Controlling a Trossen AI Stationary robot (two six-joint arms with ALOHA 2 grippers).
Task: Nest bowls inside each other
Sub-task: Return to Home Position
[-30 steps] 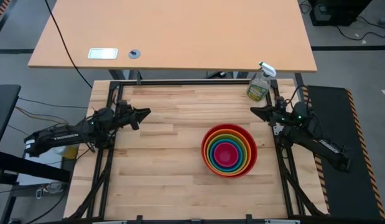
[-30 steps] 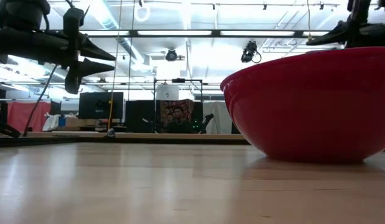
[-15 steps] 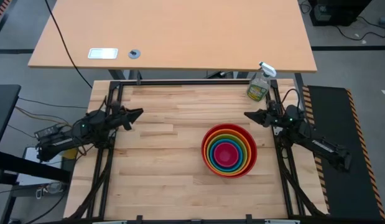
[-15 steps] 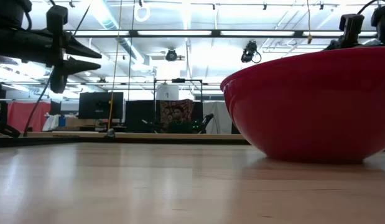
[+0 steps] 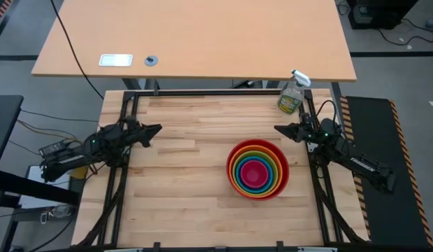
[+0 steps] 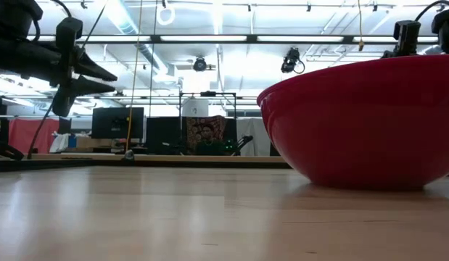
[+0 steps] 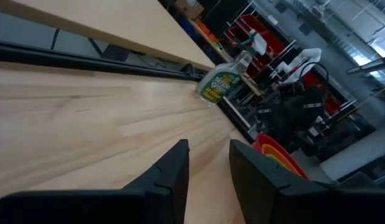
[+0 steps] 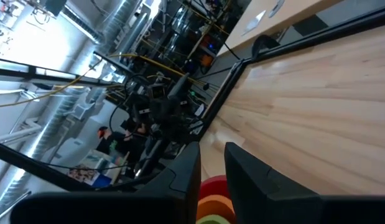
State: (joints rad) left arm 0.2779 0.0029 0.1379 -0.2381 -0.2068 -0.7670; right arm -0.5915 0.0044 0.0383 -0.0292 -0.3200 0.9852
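Note:
The bowls (image 5: 257, 169) stand nested on the table right of its middle, the red one outermost, then orange, yellow, green, blue and pink at the centre. In the low view the red bowl's wall (image 6: 362, 123) rests by its base on the wood. My left gripper (image 5: 157, 129) hovers open at the table's left edge, pointing level toward the right, with nothing between its fingers (image 7: 208, 146). Open as well, my right gripper (image 5: 278, 130) hovers at the right edge, pointing left, just beyond the bowls' far side (image 8: 212, 149).
A clear spray bottle (image 5: 292, 94) stands at the table's far right corner, close behind my right gripper. A black frame (image 5: 202, 93) runs along the table's far edge and sides. Bare wood lies between the left gripper and the bowls.
My left gripper has drawn back toward the table's left edge, staying roughly level. My right gripper has sunk, dropping behind the red bowl's rim in the low view. The bowls have not moved.

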